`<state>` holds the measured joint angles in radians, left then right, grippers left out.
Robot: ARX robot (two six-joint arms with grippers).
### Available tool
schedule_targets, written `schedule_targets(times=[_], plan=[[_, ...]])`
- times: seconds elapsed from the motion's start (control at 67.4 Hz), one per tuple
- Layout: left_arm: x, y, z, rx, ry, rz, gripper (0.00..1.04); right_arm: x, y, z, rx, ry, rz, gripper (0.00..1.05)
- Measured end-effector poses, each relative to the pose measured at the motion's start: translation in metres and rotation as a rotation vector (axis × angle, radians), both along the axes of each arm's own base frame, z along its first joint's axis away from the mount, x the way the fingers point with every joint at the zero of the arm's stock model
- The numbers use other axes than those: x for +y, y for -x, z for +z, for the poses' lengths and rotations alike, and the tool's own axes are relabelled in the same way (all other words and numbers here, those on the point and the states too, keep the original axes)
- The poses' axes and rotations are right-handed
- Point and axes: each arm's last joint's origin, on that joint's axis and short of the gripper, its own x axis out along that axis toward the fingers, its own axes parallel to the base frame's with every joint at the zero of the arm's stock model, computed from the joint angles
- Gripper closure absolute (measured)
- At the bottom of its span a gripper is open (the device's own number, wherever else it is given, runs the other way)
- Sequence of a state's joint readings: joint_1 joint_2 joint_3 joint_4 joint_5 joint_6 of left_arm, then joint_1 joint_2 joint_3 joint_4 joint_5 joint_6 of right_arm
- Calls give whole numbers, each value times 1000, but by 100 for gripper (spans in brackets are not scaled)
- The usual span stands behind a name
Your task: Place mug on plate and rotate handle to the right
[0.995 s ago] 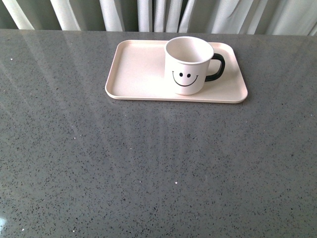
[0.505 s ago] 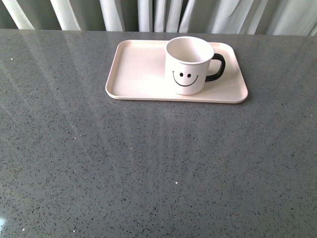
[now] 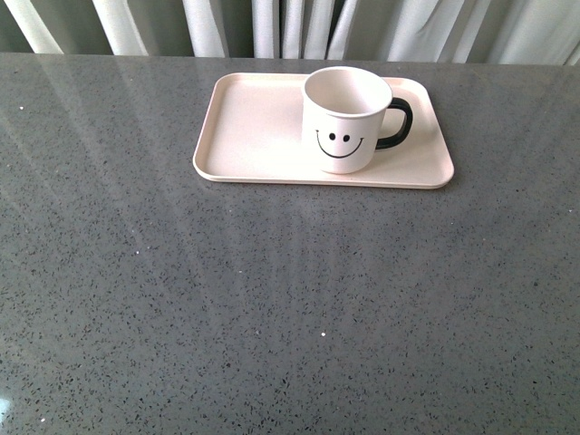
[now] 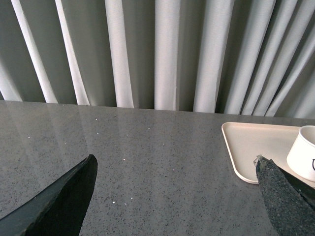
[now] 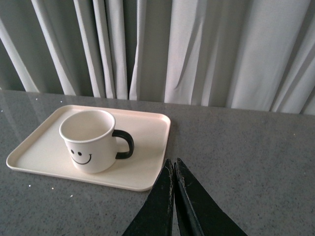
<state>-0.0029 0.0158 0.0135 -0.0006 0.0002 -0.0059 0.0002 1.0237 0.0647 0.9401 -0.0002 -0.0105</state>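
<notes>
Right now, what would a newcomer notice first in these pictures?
The white smiley-face mug stands upright on the right half of the pale pinkish tray, its black handle pointing right. Around it stretches a grey speckled table, with pale curtains behind. Neither gripper touches anything.

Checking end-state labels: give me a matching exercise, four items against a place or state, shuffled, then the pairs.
Items:
1. mug
2. handle
3. left hand
4. right hand

States:
A. fingers shut together
B. points right in the front view
C. stands upright on the plate
D. fingers wide apart, nothing between them

Pairs: 1-C, 2-B, 3-D, 4-A
</notes>
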Motion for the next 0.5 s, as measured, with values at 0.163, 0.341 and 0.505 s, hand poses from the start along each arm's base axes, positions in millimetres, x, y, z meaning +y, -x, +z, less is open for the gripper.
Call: schedule_targets(times=[0.163,0.341,0.505], plan=[[0,0,0,0,0,0,9,0,12,0,0,0,0,103],[0,0,0,0,0,0,9,0,23,3,-8,0,0,103],[0,0,0,0,0,0,9,0,32,8,-24,0,0,103]])
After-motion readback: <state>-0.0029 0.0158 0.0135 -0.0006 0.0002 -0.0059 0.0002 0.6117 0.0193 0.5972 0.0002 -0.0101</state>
